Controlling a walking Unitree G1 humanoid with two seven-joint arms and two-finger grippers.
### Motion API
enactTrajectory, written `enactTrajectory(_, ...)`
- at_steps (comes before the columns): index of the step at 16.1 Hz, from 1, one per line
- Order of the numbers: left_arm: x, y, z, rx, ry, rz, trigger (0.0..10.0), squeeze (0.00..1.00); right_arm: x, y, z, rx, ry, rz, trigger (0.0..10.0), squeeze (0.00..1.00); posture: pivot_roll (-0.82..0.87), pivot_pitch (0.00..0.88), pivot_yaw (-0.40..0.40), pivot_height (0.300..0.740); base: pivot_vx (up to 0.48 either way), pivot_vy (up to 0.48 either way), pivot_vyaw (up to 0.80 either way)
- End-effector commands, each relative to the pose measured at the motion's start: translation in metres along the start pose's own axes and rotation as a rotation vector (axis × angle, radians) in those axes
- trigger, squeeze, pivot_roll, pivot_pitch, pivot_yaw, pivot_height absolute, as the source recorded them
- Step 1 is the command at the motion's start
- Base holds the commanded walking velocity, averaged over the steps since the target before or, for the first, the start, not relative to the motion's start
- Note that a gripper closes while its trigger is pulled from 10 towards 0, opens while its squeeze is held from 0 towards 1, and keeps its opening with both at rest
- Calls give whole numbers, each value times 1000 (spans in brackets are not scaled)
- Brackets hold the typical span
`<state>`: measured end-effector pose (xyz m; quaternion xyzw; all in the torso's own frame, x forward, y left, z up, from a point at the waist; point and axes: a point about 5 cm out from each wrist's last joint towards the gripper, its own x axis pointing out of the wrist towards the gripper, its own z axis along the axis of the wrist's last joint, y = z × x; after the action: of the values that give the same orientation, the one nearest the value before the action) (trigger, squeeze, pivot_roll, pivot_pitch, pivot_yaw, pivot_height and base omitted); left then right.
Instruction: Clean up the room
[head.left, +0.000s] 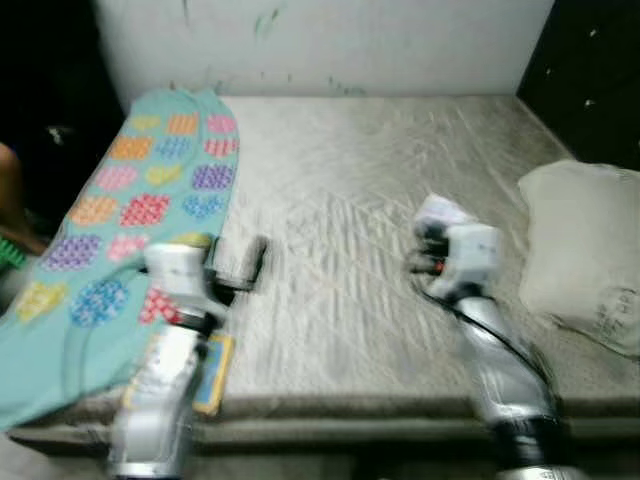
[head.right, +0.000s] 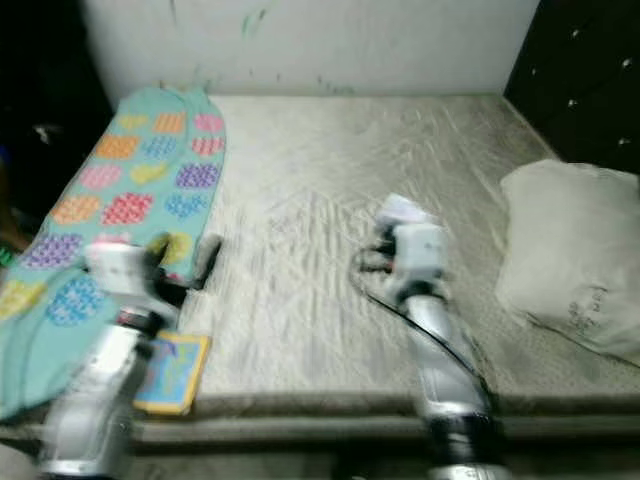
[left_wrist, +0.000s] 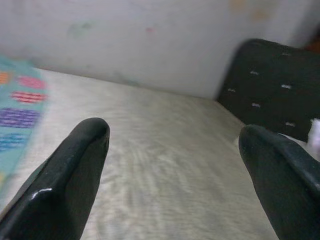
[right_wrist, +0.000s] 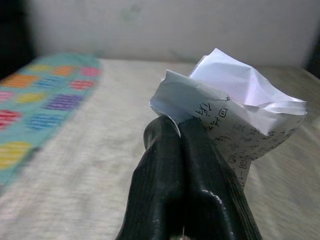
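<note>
A crumpled sheet of white paper with handwriting is pinched in my right gripper, which is shut on it above the middle of the bare mattress. The same paper pokes up past the right wrist. My left gripper is open, its two black fingers wide apart with nothing between them. It hovers at the edge of a teal blanket patterned with coloured hearts, which lies along the mattress's left side.
A yellow and blue booklet lies at the mattress's front left, under my left arm. A pale pillow sits at the right edge. A black headboard stands at the far right, a white wall behind. Part of a person shows at far left.
</note>
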<state>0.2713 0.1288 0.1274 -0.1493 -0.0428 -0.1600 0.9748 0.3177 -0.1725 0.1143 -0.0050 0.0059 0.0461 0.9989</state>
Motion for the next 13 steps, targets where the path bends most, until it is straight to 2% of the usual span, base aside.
enactTrajectory(1, -3, 10, 4, 33, 0, 30, 10000, 0, 4, 8, 7, 8, -28, 17, 10000, 0, -57, 20, 19, 740, 0, 0, 0)
enactTrajectory(6, -3, 19, 0, 28, 37, 129, 10000, 0, 3, 6, 7, 6, -28, 12, 10000, 0, -57, 22, 19, 740, 0, 0, 0)
enactTrajectory(8, -3, 18, 0, 25, 38, 123, 10000, 0, 3, 7, 6, 6, -26, 16, 10000, 0, -57, 22, 17, 740, 0, 0, -553)
enactTrajectory(9, -2, 18, 0, 24, 37, 116, 10000, 0, 3, 7, 6, 6, -26, 17, 10000, 0, -58, 22, 16, 740, 0, 409, -556)
enactTrajectory(13, -1, 17, 0, 26, 34, 112, 10000, 0, 4, 8, 6, 1, -27, 22, 10000, 0, -57, 17, 15, 740, 0, 480, 0)
